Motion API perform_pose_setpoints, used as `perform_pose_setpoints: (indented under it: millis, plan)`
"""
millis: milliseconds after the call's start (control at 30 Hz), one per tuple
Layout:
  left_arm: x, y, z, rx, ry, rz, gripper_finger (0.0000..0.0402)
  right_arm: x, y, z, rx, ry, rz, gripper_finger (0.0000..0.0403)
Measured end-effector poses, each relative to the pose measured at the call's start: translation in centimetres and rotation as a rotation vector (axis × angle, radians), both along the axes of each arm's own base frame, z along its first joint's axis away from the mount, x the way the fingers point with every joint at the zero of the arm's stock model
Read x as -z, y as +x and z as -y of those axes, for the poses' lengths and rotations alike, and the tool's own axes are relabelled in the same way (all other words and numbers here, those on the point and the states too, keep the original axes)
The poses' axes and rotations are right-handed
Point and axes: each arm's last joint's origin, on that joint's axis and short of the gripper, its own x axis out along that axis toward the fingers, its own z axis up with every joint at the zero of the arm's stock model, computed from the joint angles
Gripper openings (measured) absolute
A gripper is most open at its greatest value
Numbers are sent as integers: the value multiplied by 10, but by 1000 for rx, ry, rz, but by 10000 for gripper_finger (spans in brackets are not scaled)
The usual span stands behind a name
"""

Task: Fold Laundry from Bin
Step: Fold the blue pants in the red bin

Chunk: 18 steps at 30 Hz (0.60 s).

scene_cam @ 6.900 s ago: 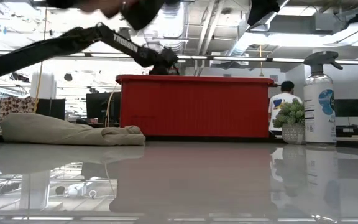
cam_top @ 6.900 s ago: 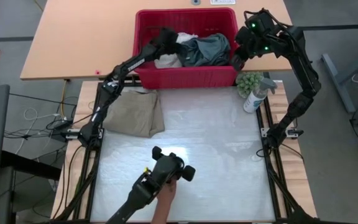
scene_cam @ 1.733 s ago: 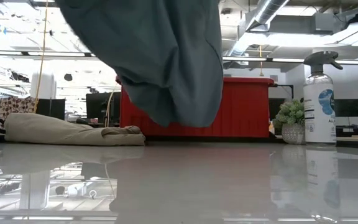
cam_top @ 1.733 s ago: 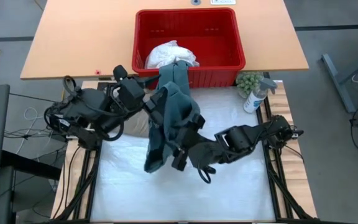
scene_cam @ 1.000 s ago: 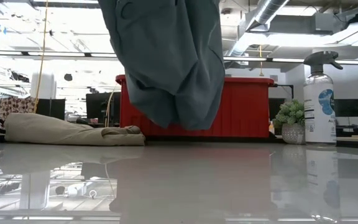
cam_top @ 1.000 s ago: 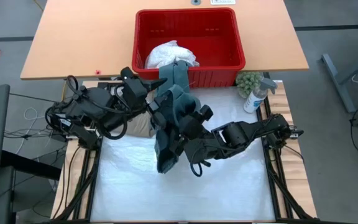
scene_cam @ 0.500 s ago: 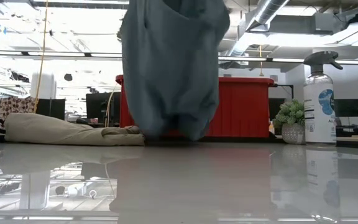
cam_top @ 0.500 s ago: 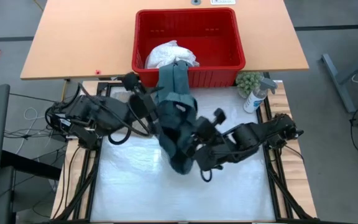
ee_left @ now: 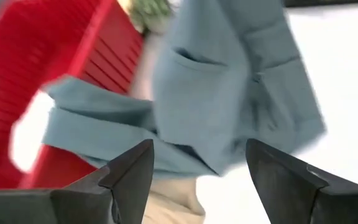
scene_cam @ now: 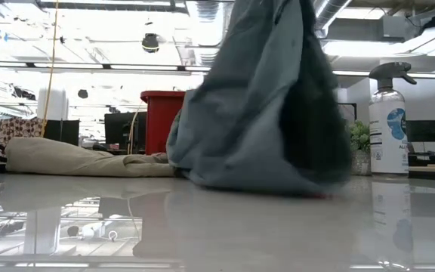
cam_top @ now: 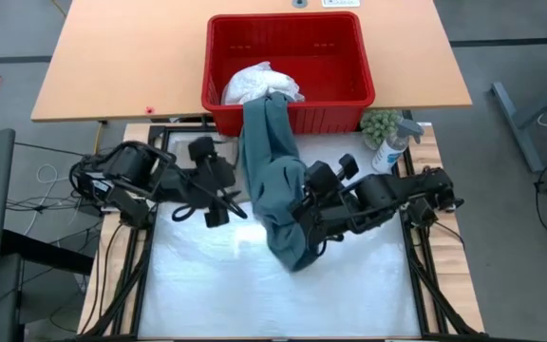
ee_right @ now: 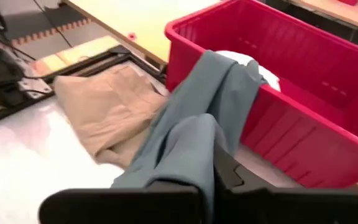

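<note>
A: Any legible writing? The spray bottle (scene_cam: pixel 389 121) just right of the bin (cam_top: pixel 330 112) carried a blue label, unreadable. Small plant (cam_top: pixel 381 125) stood beside it.

B: Noted. Where was the teal garment (cam_top: pixel 275 195)?

A: One end hung over the bin's front rim, touching the white garment (cam_top: pixel 257 83) inside the bin. The rest hung down over the table (cam_top: pixel 368 285) in front of the bin. In the low view it hung down close to the table, hiding most of the bin; half a second before, it hung clear above the surface.

B: Right gripper (cam_top: pixel 304 204)?

A: Raised in front of the bin, fingers pinched on the teal cloth, as the right wrist view showed.

B: Left gripper (cam_top: pixel 224 201)?

A: Left of the teal garment, apart from it, jaws spread wide with nothing between. Earlier it was up against the cloth.

B: Khaki garment (scene_cam: pixel 74 158)?

A: Flat on the table, front-left of the bin, same place as before.
</note>
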Motion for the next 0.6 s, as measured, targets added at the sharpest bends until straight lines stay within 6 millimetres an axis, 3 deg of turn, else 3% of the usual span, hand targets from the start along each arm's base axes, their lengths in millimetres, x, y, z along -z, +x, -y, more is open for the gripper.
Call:
perform_pose_setpoints:
  millis: [167, 333, 600]
  plan:
    - [38, 21, 23, 51, -11, -76, 241, -1, 3, 19, 43, -9, -17, 23]
    - [99, 40, 49, 130, 126, -184, 240, -12, 1, 50, 104, -7, -17, 23]
    - [155, 55, 79, 289, 413, -143, 239, -32, -13, 94, 146, 1, -7, 23]
